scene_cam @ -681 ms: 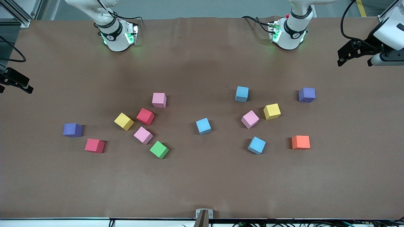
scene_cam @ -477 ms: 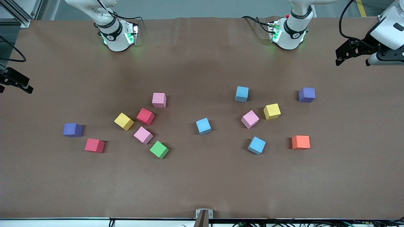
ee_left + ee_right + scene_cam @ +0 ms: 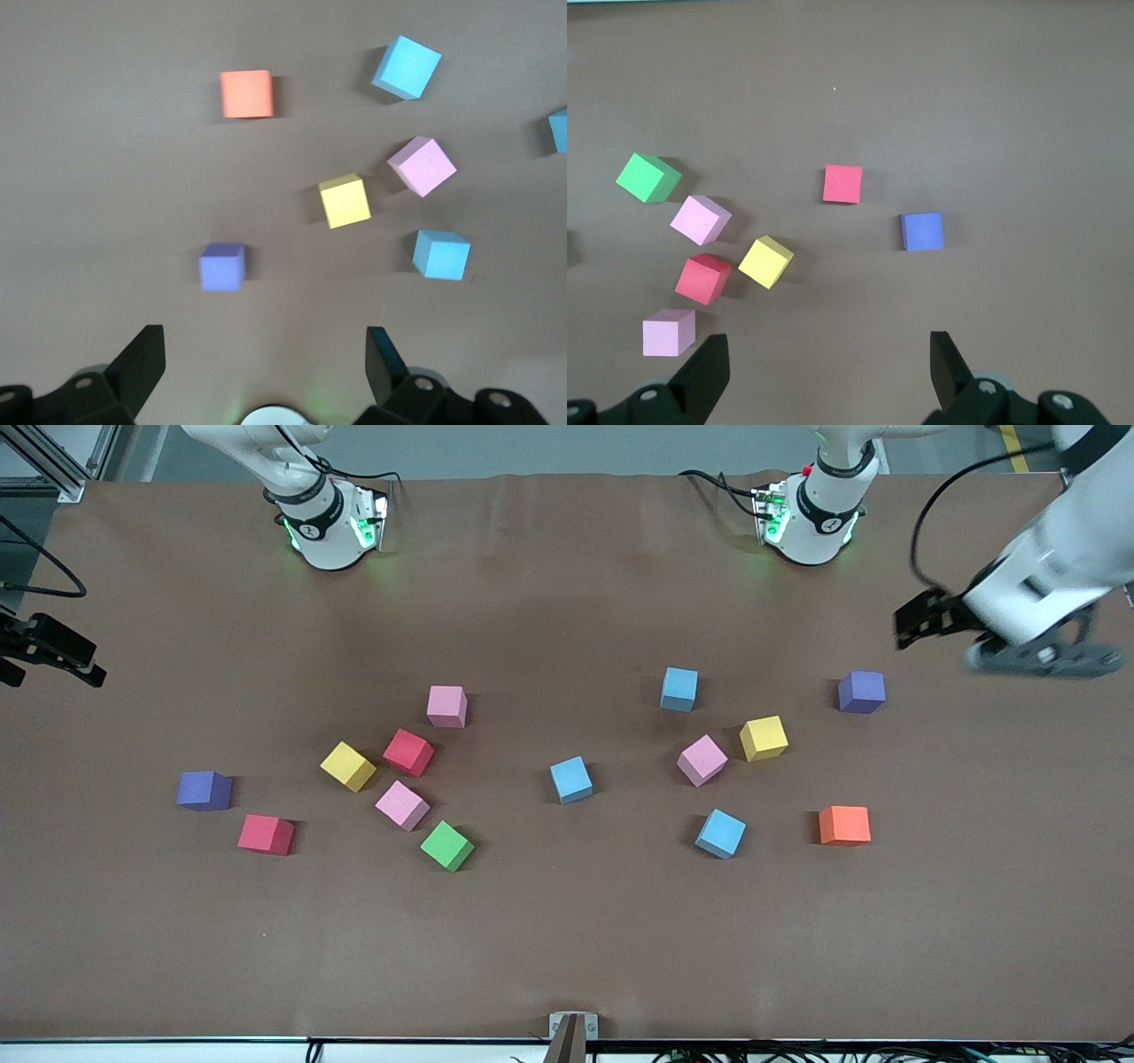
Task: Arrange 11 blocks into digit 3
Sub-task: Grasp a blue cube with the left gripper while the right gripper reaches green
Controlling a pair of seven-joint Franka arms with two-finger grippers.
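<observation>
The blocks lie scattered and apart on the brown table, and no digit 3 shows. Toward the right arm's end lie a pink block [image 3: 446,706], red [image 3: 408,752], yellow [image 3: 347,766], pink [image 3: 402,805], green [image 3: 446,846] and red [image 3: 266,834]. A light blue block [image 3: 571,779] sits mid-table. Toward the left arm's end lie blue [image 3: 679,689], pink [image 3: 702,760], yellow [image 3: 764,738], blue [image 3: 720,833] and orange [image 3: 844,825]. My left gripper [image 3: 970,633] [image 3: 266,341] hangs open and empty, high beside a purple cube [image 3: 861,692]. My right gripper [image 3: 49,669] [image 3: 828,350] is open and empty at the table's edge.
A second purple cube [image 3: 204,790] sits at the right arm's end beside the red block. Both arm bases [image 3: 328,522] [image 3: 811,514] stand along the table edge farthest from the front camera. A small metal bracket [image 3: 573,1027] sits at the nearest edge.
My left gripper has swung in over the table toward the purple cube at its end. My right gripper has shifted slightly inward. No block has moved.
</observation>
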